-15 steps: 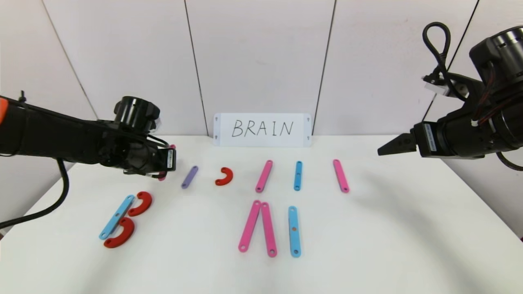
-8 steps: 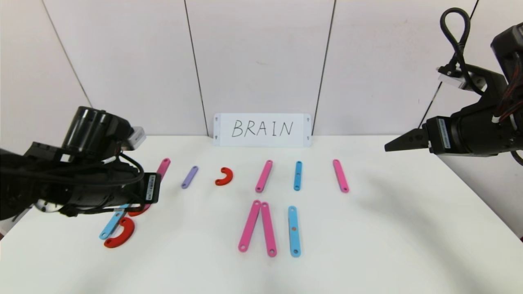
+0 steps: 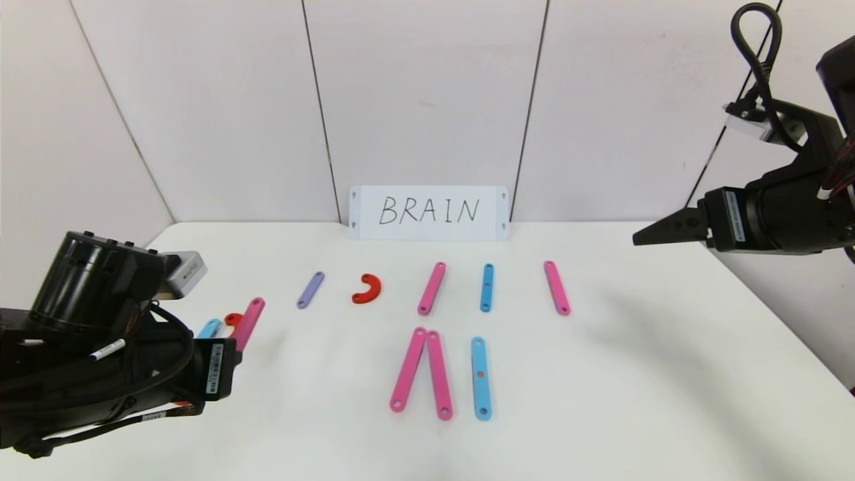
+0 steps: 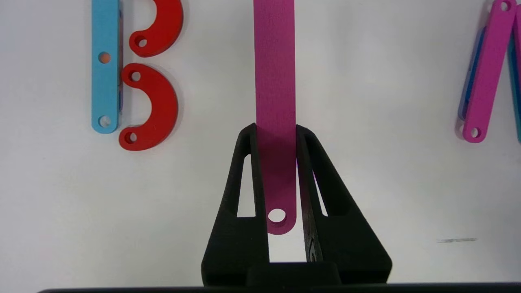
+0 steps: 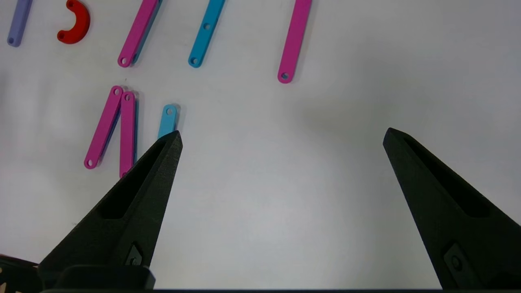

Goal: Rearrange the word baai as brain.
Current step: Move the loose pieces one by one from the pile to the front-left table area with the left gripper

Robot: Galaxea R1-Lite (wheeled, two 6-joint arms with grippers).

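Head view high over table (image 3: 601, 374), wrist views close, looking down, sharing pink strips (image 5: 118, 126).

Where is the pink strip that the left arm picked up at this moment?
The pink strip is clamped in the left end effector at the table's left, just right of the B made from a blue strip and two red curves.

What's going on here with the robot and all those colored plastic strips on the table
The robot is building the word BRAIN, as written on the white card, from flat plastic pieces. Its left gripper is shut on a pink strip, held just beside the finished B, a blue strip with two red curves. Further pieces, including a purple strip, lie in loose rows on the table. The right gripper hangs open above the table's right side, idle.
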